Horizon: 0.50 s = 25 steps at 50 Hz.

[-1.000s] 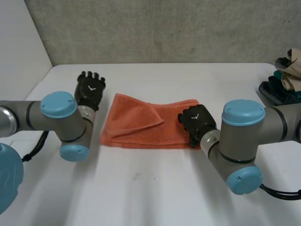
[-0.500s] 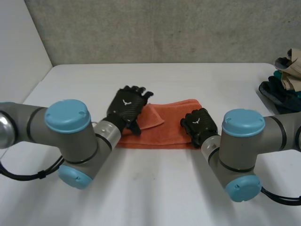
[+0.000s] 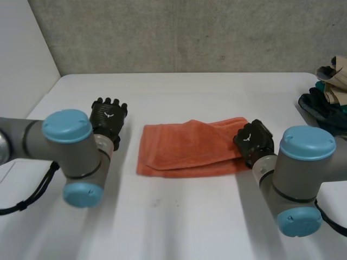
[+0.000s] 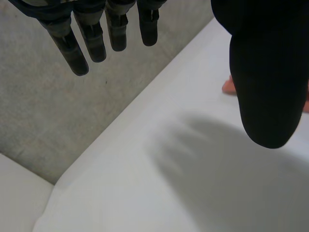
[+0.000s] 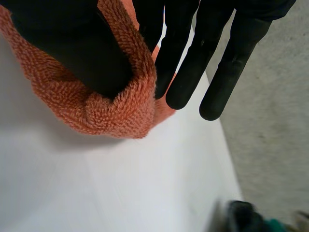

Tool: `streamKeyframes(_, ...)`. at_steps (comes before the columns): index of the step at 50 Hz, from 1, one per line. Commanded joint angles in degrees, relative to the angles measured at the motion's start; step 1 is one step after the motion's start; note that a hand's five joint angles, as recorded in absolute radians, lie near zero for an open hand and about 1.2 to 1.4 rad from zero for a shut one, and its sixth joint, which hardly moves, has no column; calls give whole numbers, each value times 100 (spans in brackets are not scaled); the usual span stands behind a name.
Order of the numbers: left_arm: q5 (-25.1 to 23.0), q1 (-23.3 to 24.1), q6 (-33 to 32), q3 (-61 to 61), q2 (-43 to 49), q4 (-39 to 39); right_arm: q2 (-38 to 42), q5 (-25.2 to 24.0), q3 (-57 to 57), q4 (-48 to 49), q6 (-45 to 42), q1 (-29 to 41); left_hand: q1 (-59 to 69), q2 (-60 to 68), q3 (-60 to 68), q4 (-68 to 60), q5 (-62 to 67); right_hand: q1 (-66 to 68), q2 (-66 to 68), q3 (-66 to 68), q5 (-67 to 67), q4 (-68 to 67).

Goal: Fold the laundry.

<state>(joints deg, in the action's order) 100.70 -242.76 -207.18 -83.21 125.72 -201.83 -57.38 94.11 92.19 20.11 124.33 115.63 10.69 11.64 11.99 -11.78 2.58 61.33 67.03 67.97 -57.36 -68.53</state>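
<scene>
The orange towel (image 3: pixel 184 149) lies part-folded in the middle of the head view, a little right of centre. Its long axis runs left to right across the bench (image 3: pixel 179 222), and its right end sits slightly higher in the frame than its left. A loose upper layer lies aslant over the lower one.

The right robot hand (image 3: pixel 254 142) is on the towel's right-hand short end. In its wrist view, a rolled lip of terry cloth (image 5: pixel 96 111) is wrapped over the thumb and caught between the thumb and the straight fingers (image 5: pixel 186 58). I read this as a pinch on that end rather than a hand merely resting there.

The left robot hand (image 3: pixel 107 120) is at centre left of the head view, clear of the towel's left end, with a strip of bare bench between them. Its wrist view shows the fingers (image 4: pixel 91 34) straight and spread, holding nothing. A sliver of orange shows just beside its thumb.

The towel therefore lies lengthwise between the two hands, held at one end and free at the other. The free left end lies to the right of the left hand in the frame and is the nearer end for it. Any fold across the long axis need not depend on that hand closing the gap.

A pile of clothes (image 3: pixel 325 100) sits at the right edge of the frame, well apart from the towel.
</scene>
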Motion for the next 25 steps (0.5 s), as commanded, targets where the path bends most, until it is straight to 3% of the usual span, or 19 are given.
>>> streamKeyframes(1, -331, 256, 502, -1073, -1294, -5, -168, 3, -332, 107, -1182, 21, 87, -8, -43, 22, -102, 1867, 1297, 1203, -1264, -1147)
streamKeyframes(4, -428, 247, 582, -1206, -1550, -5, -151, -243, -631, 203, -1209, 56, 87, -8, -43, 22, -102, 1867, 1297, 1203, -1264, -1147)
streamKeyframes(8, -455, 212, 608, -1259, -1709, 3, 103, -1208, -957, 467, -1200, 495, 87, -8, -43, 22, -102, 1867, 1297, 1203, -1264, -1147)
streamKeyframes(9, -455, 203, 600, -1233, -1709, 3, 304, -1776, -1053, 589, -1218, 792, 103, 9, -26, 5, -86, 1867, 1297, 1203, -1264, -1147)
streamKeyframes(13, -455, 116, 591, -1224, -1709, 3, 692, -2911, -1212, 687, -1113, 1329, 103, 9, -26, 5, -85, 1867, 1297, 1203, -1264, -1147)
streamKeyframes(16, -464, 80, 591, -1215, -1692, -5, 807, -3266, -1177, 678, -1007, 1436, 103, 9, -26, 5, -85, 1867, 1297, 1203, -1264, -1147)
streamKeyframes(19, -481, 54, 591, -1163, -1639, -5, 833, -3259, -1142, 678, -691, 1471, 103, 9, -26, 5, -85, 1867, 1297, 1203, -1264, -1147)
streamKeyframes(20, -490, 45, 591, -1145, -1630, -14, 825, -3206, -1151, 678, -560, 1463, 87, -8, -43, 22, -102, 1240, 670, 576, -637, -520)
streamKeyframes(21, -490, 45, 591, -1075, -1595, -40, 764, -2997, -1151, 678, -237, 1437, 37, -58, -93, 72, -152, -2596, -3167, -3260, 3199, 3317)
streamKeyframes(22, -499, 54, 591, -1014, -1569, -58, 746, -2838, -1151, 678, -51, 1445, 36, -59, -93, 72, -153, -4366, -4937, -5031, 4970, 5087)
streamKeyframes(23, -490, 62, 600, -944, -1534, -58, 719, -2636, -1142, 678, 169, 1436, 36, -59, -93, 72, -153, -5133, -5703, -5797, 5736, 5853)
streamKeyframes(25, -490, 132, 608, -698, -1359, -58, 536, -2030, -1107, 652, 1038, 1393, 36, -59, -93, 72, -153, -5133, -5703, -5797, 5736, 5853)
